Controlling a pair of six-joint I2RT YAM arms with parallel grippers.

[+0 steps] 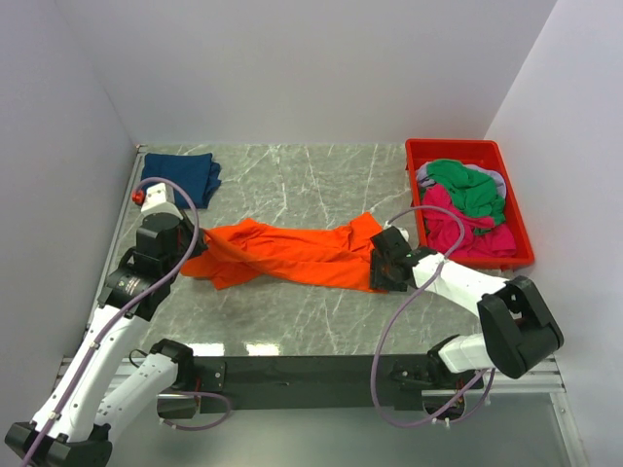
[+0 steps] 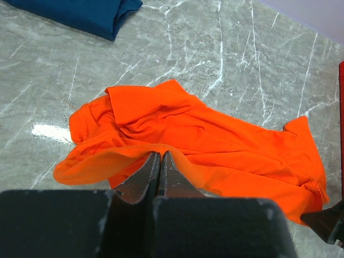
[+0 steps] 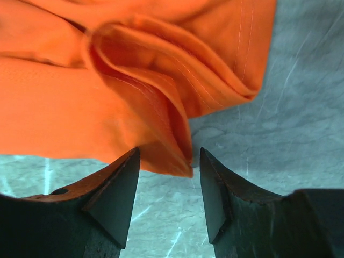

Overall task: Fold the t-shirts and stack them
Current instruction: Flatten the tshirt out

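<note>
Well, the bright orange cloth t-shirt [image 1: 292, 255] lies rumpled on the grey marbled counter [image 1: 292, 185], left hand [image 2: 160, 158] pinching its left edge, right hand [image 3: 169, 155] spread around its right-end fold, so a one-sided pull would likely bunch it further.

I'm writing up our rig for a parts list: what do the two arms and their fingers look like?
The left arm and right arm have white links with bulky black joints. A lilac cable loops along each. The fingers are dark and wedge-shaped; the left wrist carries a small red knob.
</note>
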